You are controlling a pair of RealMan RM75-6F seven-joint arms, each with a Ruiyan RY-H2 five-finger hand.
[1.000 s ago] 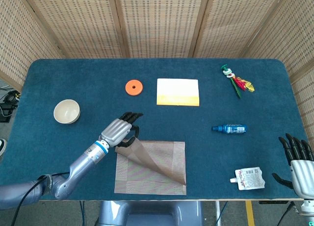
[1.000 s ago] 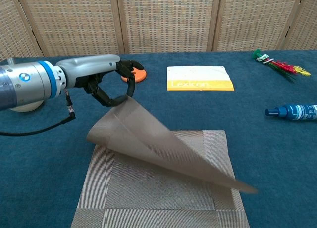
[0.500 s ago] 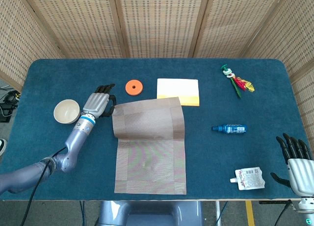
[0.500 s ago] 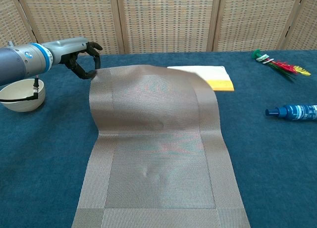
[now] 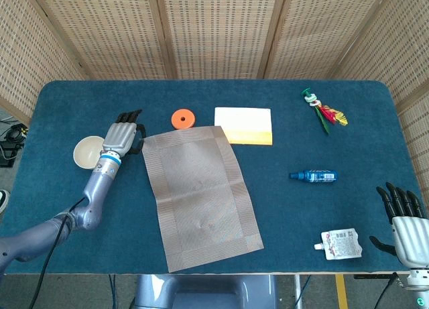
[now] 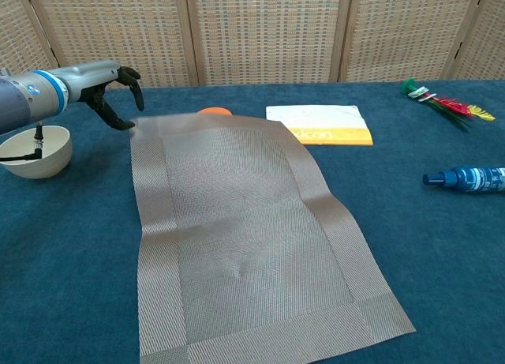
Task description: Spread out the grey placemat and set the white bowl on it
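1. Screen [image 5: 214, 31] of woven cane panels in pale wood frames, folded around the back and both sides.
2. Table [image 5: 375, 121] topped in dark blue cloth, corners rounded.
3. Floor [image 5: 12, 121] grey, seen at left; black cables [image 5: 10, 145] lying there.
4. Light even, soft shadows.

orange disc [image 5: 182, 118] | yellow-white book [image 5: 243, 125] just beside — blue bottle [image 5: 314, 176] | white pouch [image 5: 340, 244] | feathered toy [image 5: 324, 112]

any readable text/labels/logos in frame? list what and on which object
"icon": end of a white word on the yellow band of the booklet; the placemat covers its start.
Blue bottle: label print too small to read.
White pouch: dark print, blurred.
Left forearm: round blue logo, not legible.
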